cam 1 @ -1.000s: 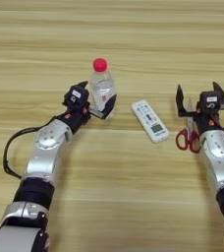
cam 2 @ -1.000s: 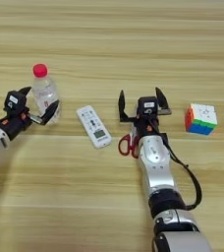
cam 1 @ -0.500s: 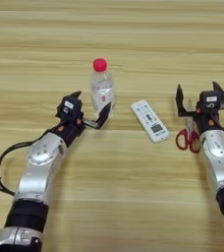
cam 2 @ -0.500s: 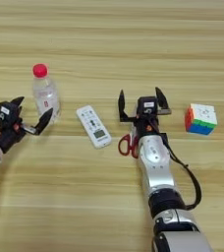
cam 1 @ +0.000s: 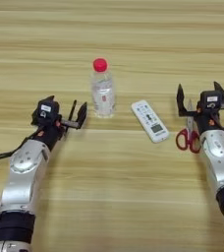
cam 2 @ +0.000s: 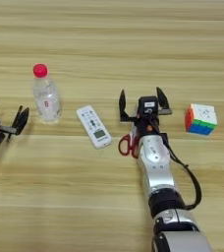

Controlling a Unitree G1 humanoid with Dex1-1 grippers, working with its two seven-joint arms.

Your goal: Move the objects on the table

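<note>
A small clear bottle with a red cap stands upright on the wooden table. My left gripper sits just left of it, open, apart from the bottle and holding nothing. The white remote lies flat to the right of the bottle. Red-handled scissors lie right of the remote. My right gripper is open over their blades, its fingers spread wide, gripping nothing. The black pen is at my left gripper's fingers.
A multicoloured puzzle cube rests right of my right gripper. Both forearms reach in from the near edge of the table.
My left gripper has drawn back to the left and nearer to me. The bottle stays upright. The right arm has not moved.
</note>
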